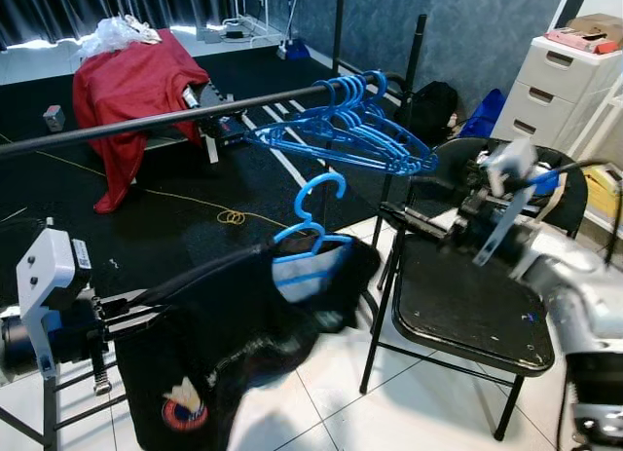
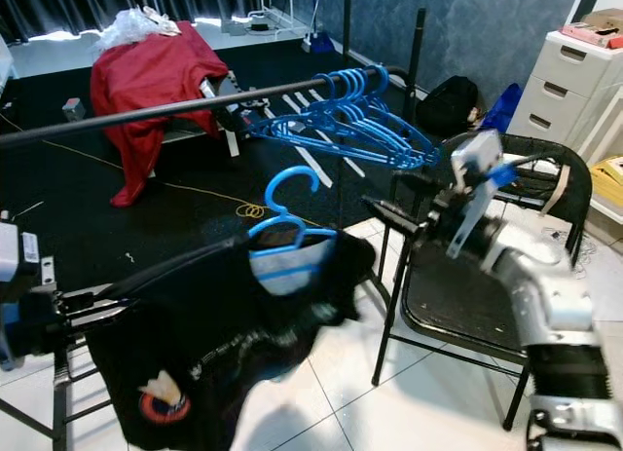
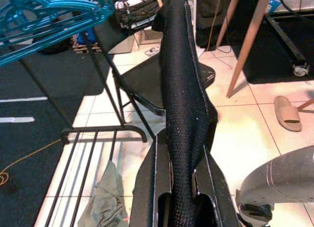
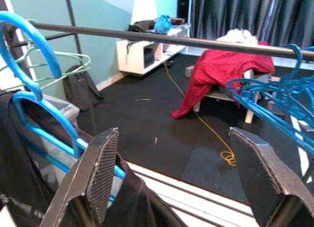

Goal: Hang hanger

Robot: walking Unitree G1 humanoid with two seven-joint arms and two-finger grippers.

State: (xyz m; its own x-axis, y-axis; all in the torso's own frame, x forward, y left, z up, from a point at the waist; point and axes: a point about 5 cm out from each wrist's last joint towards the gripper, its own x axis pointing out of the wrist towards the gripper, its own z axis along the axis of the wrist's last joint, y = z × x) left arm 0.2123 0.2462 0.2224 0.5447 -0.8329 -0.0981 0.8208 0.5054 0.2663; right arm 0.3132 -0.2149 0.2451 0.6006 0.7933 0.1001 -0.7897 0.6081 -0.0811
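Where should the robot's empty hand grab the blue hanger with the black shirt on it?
Probably the neck just below the hook of the blue hanger: it sticks up bare above the black shirt. The open right gripper could come in from the robot's right side.

The room is evenly lit, with daylight glowing along the foot of the dark curtains (image 1: 58, 8) at the back. The white floor tiles (image 1: 331, 412) shine pale, while the black carpet (image 1: 195, 198) swallows detail. The right arm (image 1: 545, 266) and the black shirt (image 1: 234, 344) are smeared by motion blur in both eye views. The wrist views are sharper, though the nearest fingers (image 4: 98, 163) look soft.
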